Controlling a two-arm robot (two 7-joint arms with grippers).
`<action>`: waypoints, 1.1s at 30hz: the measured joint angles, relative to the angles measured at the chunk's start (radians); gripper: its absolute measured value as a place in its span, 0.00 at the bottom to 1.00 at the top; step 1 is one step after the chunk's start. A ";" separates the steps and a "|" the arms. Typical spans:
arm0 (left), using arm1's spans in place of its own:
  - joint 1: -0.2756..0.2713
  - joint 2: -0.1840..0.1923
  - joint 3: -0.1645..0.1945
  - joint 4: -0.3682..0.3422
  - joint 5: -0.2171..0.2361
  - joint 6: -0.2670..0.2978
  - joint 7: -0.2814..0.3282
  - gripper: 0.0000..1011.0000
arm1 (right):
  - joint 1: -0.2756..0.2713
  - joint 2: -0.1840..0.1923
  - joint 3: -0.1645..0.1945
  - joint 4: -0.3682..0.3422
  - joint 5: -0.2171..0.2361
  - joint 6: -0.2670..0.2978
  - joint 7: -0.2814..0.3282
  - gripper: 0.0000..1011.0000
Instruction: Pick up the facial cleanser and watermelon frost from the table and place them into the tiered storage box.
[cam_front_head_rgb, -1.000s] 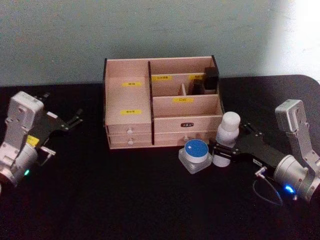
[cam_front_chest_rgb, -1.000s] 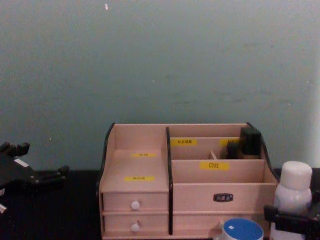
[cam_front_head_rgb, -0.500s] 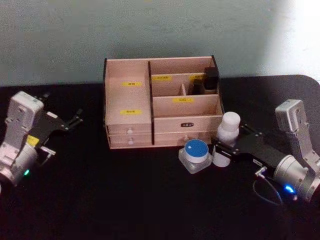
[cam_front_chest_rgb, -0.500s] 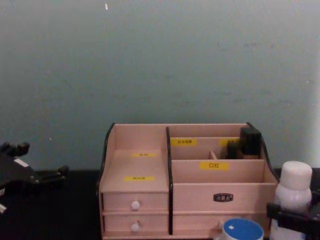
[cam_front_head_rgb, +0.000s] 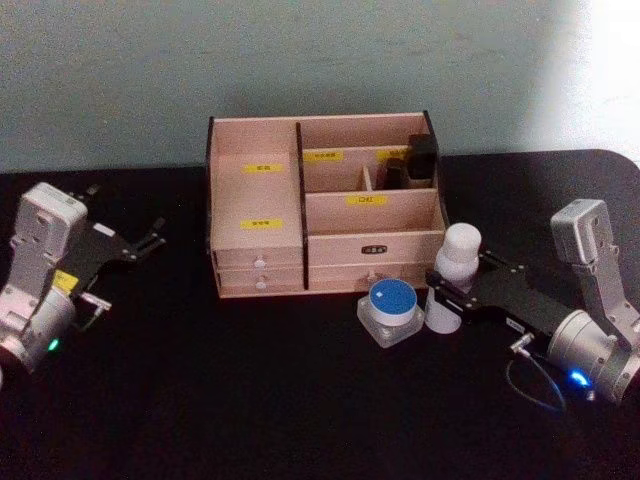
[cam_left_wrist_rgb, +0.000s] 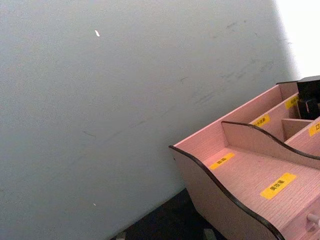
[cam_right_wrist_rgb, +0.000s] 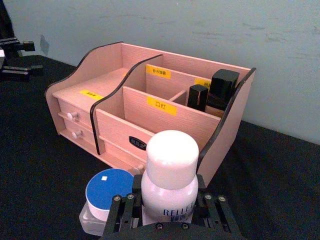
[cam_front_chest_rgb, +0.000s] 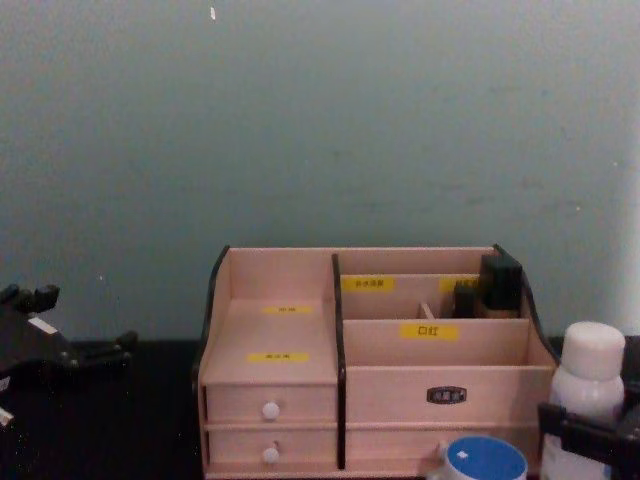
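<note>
White plastic, smooth and rounded: the facial cleanser (cam_front_head_rgb: 455, 268) stands upright on the black bench (cam_front_head_rgb: 250, 400), touching or just beside the watermelon frost (cam_front_head_rgb: 390, 308) and just in front of the right end of the tiered storage box (cam_front_head_rgb: 375, 237). The right hand (cam_front_head_rgb: 445, 298) is clenched around the bottle's upper body, one finger on each side. That looks the sensible place to take it, high on the straight wall beneath the shoulder, because this slim bottle is probably light, stiff and slippery, and tall enough to tip if nudged up near the cap. The jar looks squat and steadier and likely wants a wide grip across its sides under the blue lid. Over on the left, the left hand (cam_front_head_rgb: 140, 243) sits parked with its fingers released. The right wrist view gives the blue lettering on the label and the dark cosmetic bottles (cam_right_wrist_rgb: 220, 90) in the box's rear right compartment. The chest view shows the cap rising level with the box's front wall, and the head view lays out the free compartments.
</note>
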 joint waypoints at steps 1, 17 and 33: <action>0.000 0.000 0.000 0.000 0.000 0.000 0.000 0.99 | 0.000 0.000 0.000 0.000 0.000 0.000 0.000 0.58; 0.000 0.000 0.000 0.000 0.000 0.000 0.000 0.99 | -0.064 0.040 0.059 -0.140 0.046 0.010 0.019 0.58; 0.000 0.000 0.000 0.000 0.000 0.000 0.000 0.99 | 0.008 0.065 0.066 -0.209 0.099 0.045 0.040 0.58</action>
